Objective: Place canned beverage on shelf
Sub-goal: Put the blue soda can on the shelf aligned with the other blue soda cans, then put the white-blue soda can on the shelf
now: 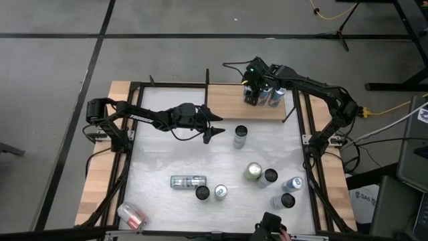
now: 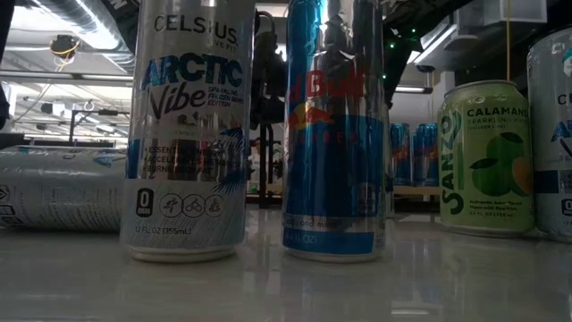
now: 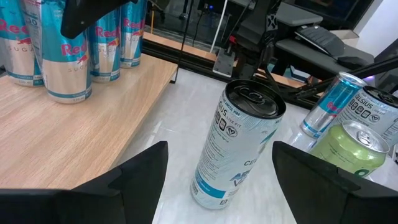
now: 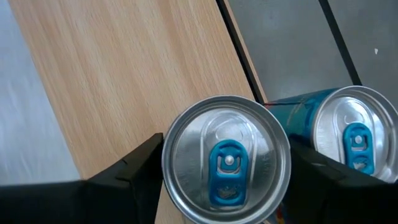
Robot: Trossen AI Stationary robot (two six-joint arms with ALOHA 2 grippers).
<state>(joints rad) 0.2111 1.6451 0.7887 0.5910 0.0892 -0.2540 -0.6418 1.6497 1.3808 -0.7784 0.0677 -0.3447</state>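
The shelf [image 1: 231, 106] is a light-brown board at the table's far edge, with several blue cans [image 1: 266, 98] standing at its right end. My right gripper [image 1: 256, 86] points down over them, opening around a silver-topped can with a blue tab [image 4: 227, 158]. My left gripper [image 1: 217, 129] is open and level just left of a white Celsius can [image 1: 240, 136] that stands upright on the table. In the left wrist view the can [image 3: 239, 146] stands ahead of the fingers, which flank it without touching. My right gripper comes from above, pointing down, with one finger [image 4: 140, 168] on each side of the can, just under the rim [image 4: 171, 146]. The can is upright. Whether its base rests on the board [image 4: 124, 74] is hidden by the can itself.
Several more cans stand on the near half of the table, among them a green one [image 1: 253, 171] and a dark-topped one [image 1: 202, 193]. One white can lies on its side [image 1: 188, 181]. A red can [image 1: 132, 215] lies at the near left corner. The shelf's left half is bare.
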